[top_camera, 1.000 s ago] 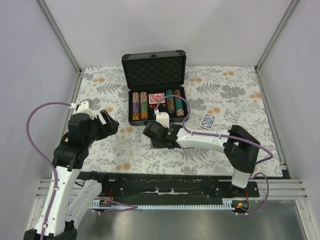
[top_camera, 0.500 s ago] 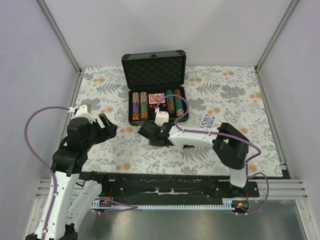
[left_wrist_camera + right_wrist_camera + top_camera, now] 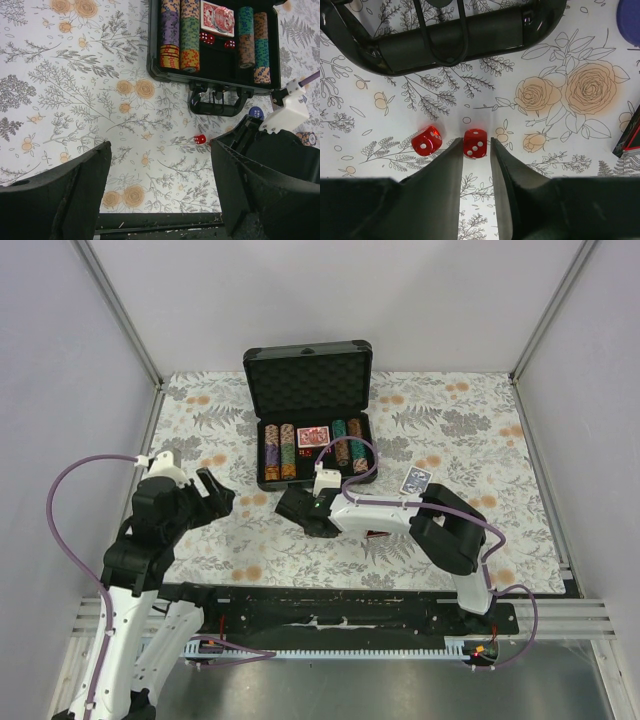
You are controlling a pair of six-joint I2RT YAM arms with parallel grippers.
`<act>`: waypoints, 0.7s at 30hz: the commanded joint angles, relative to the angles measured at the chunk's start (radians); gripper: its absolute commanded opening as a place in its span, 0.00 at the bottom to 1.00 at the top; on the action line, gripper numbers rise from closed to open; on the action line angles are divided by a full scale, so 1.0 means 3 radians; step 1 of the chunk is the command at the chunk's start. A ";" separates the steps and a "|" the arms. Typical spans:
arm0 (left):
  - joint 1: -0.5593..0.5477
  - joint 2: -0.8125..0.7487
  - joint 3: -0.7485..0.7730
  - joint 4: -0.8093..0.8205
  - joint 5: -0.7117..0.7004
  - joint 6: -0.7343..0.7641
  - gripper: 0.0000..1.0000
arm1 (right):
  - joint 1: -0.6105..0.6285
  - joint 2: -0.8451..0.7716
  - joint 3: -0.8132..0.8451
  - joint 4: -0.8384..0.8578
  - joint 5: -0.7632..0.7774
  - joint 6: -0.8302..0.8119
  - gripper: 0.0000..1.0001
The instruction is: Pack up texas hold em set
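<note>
Our right pincer (image 3: 475,146) straddles a small red die (image 3: 475,143) on the floral surface (image 3: 580,150), mid-frame in its wrist view, jaws narrow, nothing clamped. A skewed squeeze could flick it into the second red die (image 3: 426,140) just left.

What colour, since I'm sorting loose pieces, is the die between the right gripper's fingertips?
Red with white spots; the die shows best in the right wrist view.

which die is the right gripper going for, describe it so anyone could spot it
Find the open briefcase; just in front of its handle, two red dice lie on the flowered cloth. It is the die standing square between the right gripper's fingertips; the other die lies tilted outside them.
</note>
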 commanded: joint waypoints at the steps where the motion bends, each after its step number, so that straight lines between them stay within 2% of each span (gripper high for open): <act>1: 0.0018 -0.0044 -0.0005 0.0124 0.0074 0.0096 0.86 | 0.0010 0.0088 0.0168 -0.0046 0.0170 0.0104 0.33; 6: 0.0018 -0.0065 -0.0010 0.0129 0.0074 0.0101 0.86 | 0.0010 0.0098 0.0184 -0.0041 0.0180 0.0053 0.29; 11: 0.0018 -0.0049 -0.0021 0.0129 0.0074 0.0101 0.87 | 0.0010 0.0098 0.0194 -0.0046 0.0190 -0.0049 0.31; 16: 0.0023 -0.0039 -0.0041 0.0154 0.0079 0.0086 0.87 | 0.0015 0.0022 0.0250 -0.0046 0.0277 -0.0268 0.22; 21: 0.0018 -0.0034 -0.0077 0.0210 0.0110 0.0070 0.87 | 0.0020 -0.0178 0.0362 -0.0041 0.0542 -0.0631 0.18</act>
